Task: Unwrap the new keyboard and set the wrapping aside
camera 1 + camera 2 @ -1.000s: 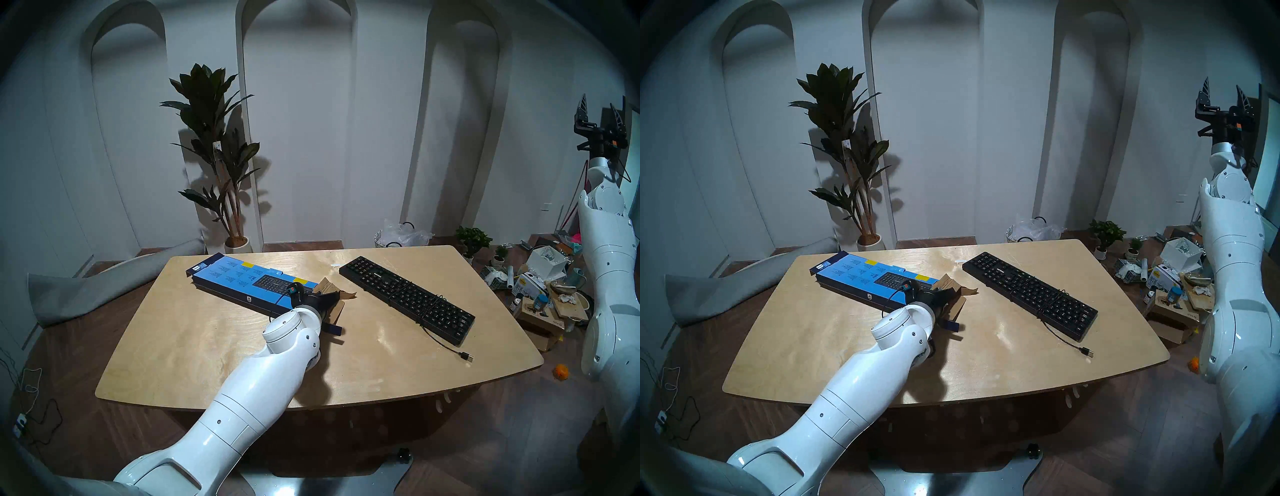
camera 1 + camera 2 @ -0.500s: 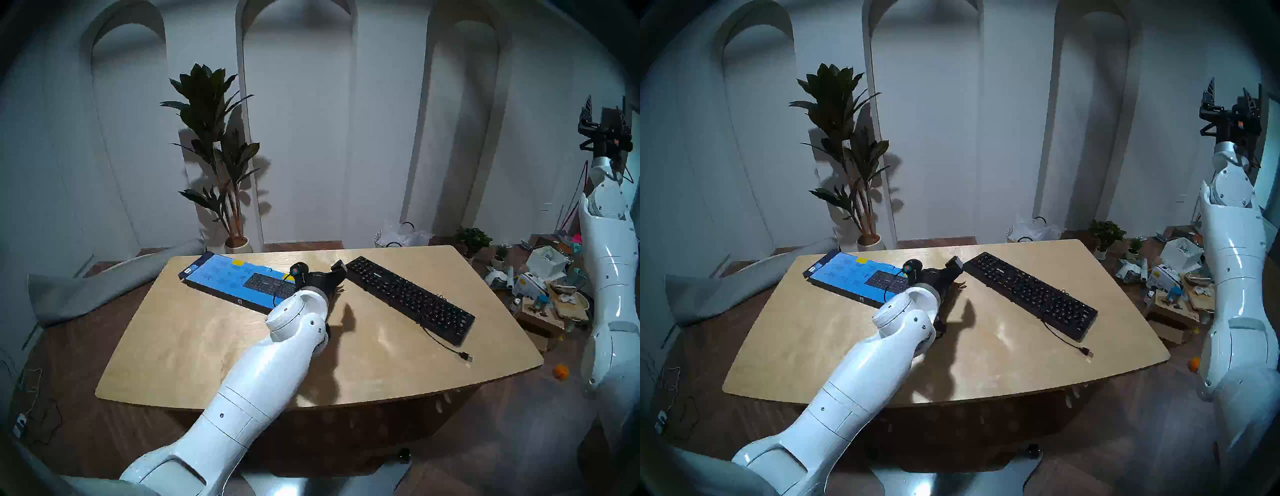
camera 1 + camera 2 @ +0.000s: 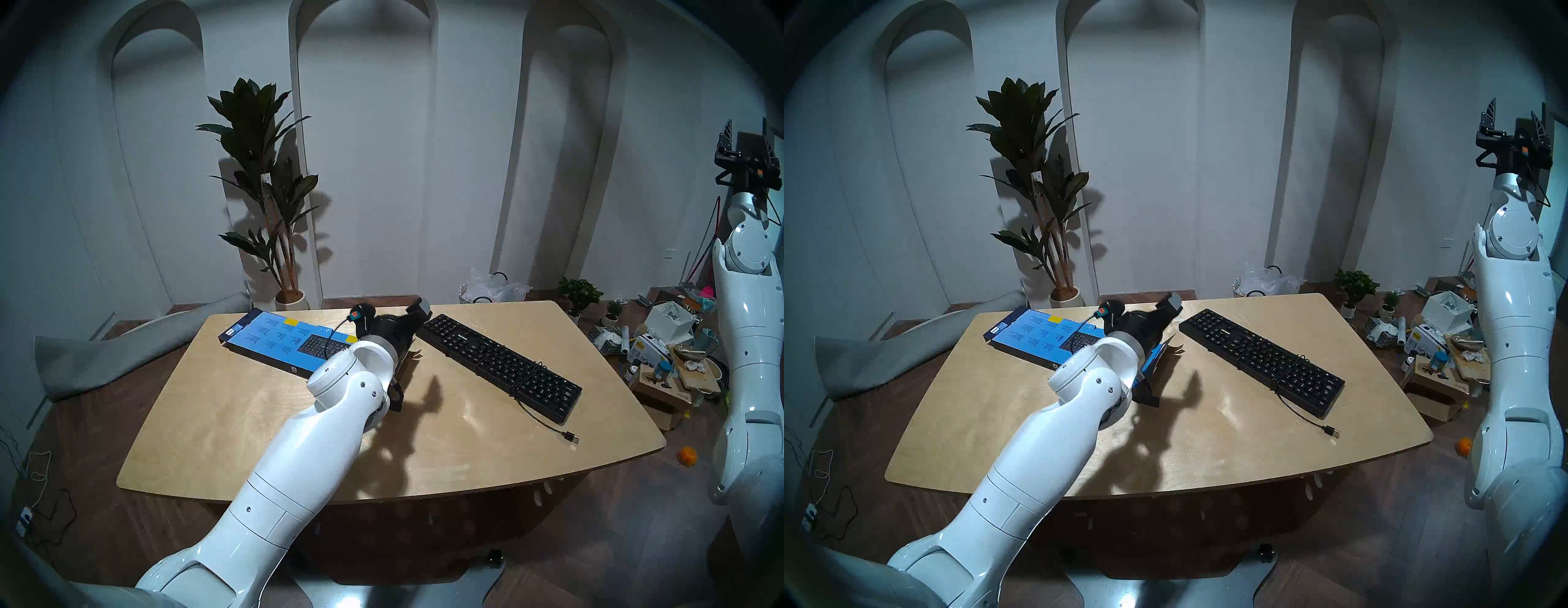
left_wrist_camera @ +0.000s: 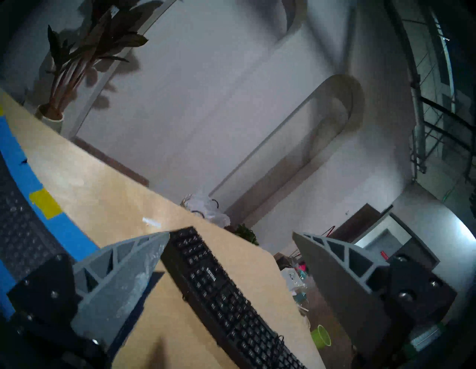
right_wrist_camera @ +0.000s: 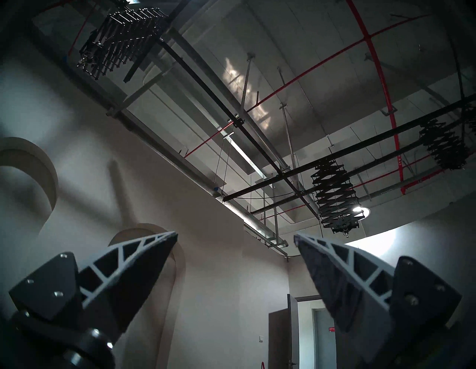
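One keyboard (image 3: 498,366), one wrapping (image 3: 275,342)

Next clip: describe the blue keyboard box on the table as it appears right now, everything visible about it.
The blue keyboard box is long, flat cardboard with dark navy edges, a printed keyboard picture and yellow stickers on top. It lies flat at an angle on the far left part of the wooden table. Its right end is hidden behind the left arm; in the right head view a blue flap pokes out there. The left pincer is open, clear of it.
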Tool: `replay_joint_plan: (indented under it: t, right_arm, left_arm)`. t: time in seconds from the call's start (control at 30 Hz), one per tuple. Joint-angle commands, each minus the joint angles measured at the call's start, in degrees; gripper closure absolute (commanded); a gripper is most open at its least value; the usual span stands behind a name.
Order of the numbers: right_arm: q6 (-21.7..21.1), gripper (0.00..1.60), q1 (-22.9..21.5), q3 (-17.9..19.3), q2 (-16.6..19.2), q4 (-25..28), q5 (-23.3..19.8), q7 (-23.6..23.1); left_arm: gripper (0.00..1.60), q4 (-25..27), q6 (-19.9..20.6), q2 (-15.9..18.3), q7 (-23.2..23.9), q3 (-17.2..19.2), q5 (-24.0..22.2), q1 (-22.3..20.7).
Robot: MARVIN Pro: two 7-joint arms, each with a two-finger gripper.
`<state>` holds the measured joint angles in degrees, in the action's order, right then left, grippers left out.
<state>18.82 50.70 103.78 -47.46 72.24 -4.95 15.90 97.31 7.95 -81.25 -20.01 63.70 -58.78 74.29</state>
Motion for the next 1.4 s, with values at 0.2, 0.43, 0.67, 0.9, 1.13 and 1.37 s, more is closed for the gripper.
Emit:
replay_joint_plan:
  t: [0.2, 0.43, 0.67, 0.9, 1.13, 1.37]
  right_arm:
    - [-4.2, 0.00, 8.5, 2.8, -6.2, -3.2, -6.6, 0.1]
    - [-6.8, 0.00, 14.0, -0.6, -11.7, -5.2, -11.4, -2.7]
    - [-7.6, 0.00, 17.2, -4.4, -15.8, -1.4, -14.9, -7.5]
    - [-5.0, 0.00, 19.6, -7.9, -15.7, 4.3, -15.6, -12.7]
    - [-1.3, 0.00, 22.2, -8.7, -14.7, 8.9, -14.1, -14.1]
    - [3.6, 0.00, 28.1, -9.1, -14.6, 14.8, -12.2, -15.4]
  left_arm:
    - [0.00, 2.6, -2.7, 5.7, -1.5, 8.8, 9.5, -9.2]
    - [0.00, 1.4, -3.0, 7.4, -2.3, 7.4, 15.2, -9.5]
    - [0.00, 2.4, -4.0, 8.1, -2.7, 4.8, 20.2, -10.1]
    - [0.00, 4.5, -5.7, 10.0, -2.2, -0.6, 27.9, -9.5]
    - [0.00, 1.4, -6.4, 12.4, -2.3, -3.7, 33.1, -7.7]
    - [0.00, -5.0, -7.4, 13.3, -3.1, -5.4, 38.2, -9.3]
